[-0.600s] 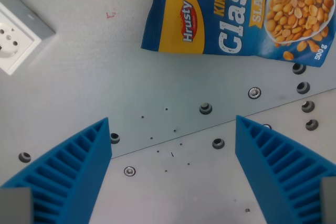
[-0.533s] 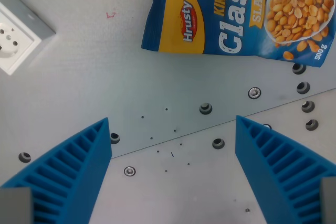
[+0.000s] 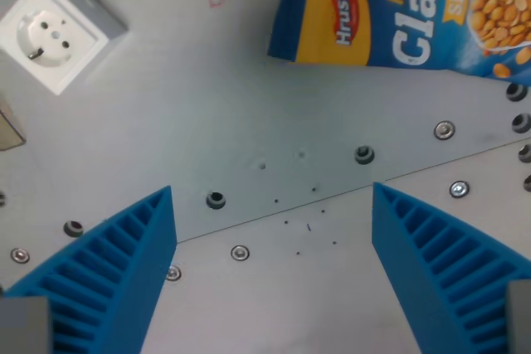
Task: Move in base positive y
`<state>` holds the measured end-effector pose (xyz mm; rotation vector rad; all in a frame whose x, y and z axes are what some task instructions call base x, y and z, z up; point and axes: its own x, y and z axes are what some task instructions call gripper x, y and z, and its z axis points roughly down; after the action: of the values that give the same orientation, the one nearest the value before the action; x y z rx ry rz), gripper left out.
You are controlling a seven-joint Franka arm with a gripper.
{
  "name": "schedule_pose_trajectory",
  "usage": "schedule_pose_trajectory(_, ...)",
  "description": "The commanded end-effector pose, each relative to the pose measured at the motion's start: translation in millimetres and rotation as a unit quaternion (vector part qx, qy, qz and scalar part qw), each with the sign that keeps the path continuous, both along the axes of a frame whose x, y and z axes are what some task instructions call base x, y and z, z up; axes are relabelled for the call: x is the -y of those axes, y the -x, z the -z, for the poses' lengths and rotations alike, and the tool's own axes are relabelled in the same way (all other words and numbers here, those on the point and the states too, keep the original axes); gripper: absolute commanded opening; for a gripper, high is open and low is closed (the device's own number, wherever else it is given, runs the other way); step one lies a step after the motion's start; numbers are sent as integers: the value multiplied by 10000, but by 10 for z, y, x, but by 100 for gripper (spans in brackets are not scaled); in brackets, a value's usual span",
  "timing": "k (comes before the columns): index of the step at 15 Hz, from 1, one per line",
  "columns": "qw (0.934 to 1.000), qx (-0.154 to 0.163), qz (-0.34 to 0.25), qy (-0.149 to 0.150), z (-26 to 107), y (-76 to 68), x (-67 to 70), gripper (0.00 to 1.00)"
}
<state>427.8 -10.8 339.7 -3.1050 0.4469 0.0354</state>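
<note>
My gripper (image 3: 272,196) hangs over a grey metal table (image 3: 191,130), its two blue ribbed fingers (image 3: 116,271) spread wide at the bottom corners of the wrist view. It is open and nothing lies between the fingers. Below the gap run a seam in the table plate and a row of bolts (image 3: 363,155).
A blue and yellow peanut bag (image 3: 398,10) lies flat at the top right of the wrist view. A white wall socket (image 3: 60,32) sits at the top left. A beige edge (image 3: 8,130) shows at the far left. More screws (image 3: 458,189) dot the plate.
The whole scene has shifted to the wrist view's right and slightly up, so the camera has moved. The socket is now fully in view; less of the bag shows. The fingers stay spread.
</note>
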Motion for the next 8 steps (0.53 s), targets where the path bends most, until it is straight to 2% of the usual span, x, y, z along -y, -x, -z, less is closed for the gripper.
schedule_pose_trajectory(1,9999,108,70,56,-33,126,-143,100)
schedule_pose_trajectory(8,9999,108,70,56,-28,209,-535,100)
